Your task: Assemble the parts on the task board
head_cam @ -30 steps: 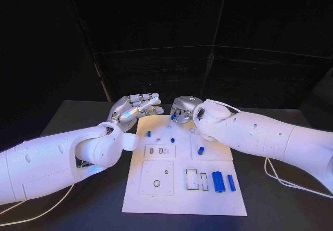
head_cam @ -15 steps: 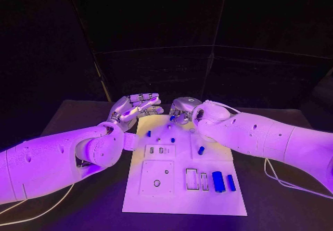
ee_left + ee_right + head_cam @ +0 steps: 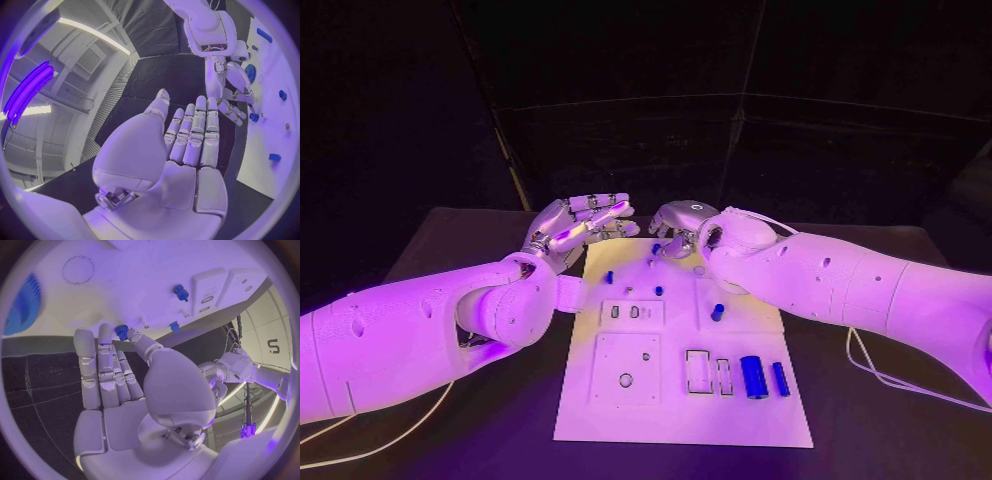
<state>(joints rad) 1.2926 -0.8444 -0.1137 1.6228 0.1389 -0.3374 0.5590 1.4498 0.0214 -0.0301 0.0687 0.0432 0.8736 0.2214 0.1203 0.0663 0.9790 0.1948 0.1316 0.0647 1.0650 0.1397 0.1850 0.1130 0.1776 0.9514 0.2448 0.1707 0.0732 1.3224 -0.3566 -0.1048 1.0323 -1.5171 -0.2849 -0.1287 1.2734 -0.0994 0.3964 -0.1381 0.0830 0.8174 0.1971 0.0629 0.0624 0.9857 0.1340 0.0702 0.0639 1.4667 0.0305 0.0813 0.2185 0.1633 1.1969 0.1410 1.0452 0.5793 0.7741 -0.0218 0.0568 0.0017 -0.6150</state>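
The white task board (image 3: 678, 420) lies in the middle of the table. My right hand (image 3: 678, 225) hovers over its far edge part open; a small blue part (image 3: 122, 331) sits on the board by its thumb tip, not held. My left hand (image 3: 581, 226) is held palm up beside the board's far left corner, fingers straight and side by side, holding nothing. On the board stand small blue pegs (image 3: 607, 277) (image 3: 659, 291) (image 3: 717, 312). A large blue cylinder (image 3: 753, 377) and a thinner one (image 3: 780, 379) lie near the front right.
A blue gear (image 3: 22, 305) sits at the board's far end by my right hand. Empty slots (image 3: 698, 370) and a round hole (image 3: 626, 380) mark the near half of the board. A white cable (image 3: 877, 370) trails on the table at the right.
My right hand has edged a little to the left and toward the board. The left hand has stayed put.
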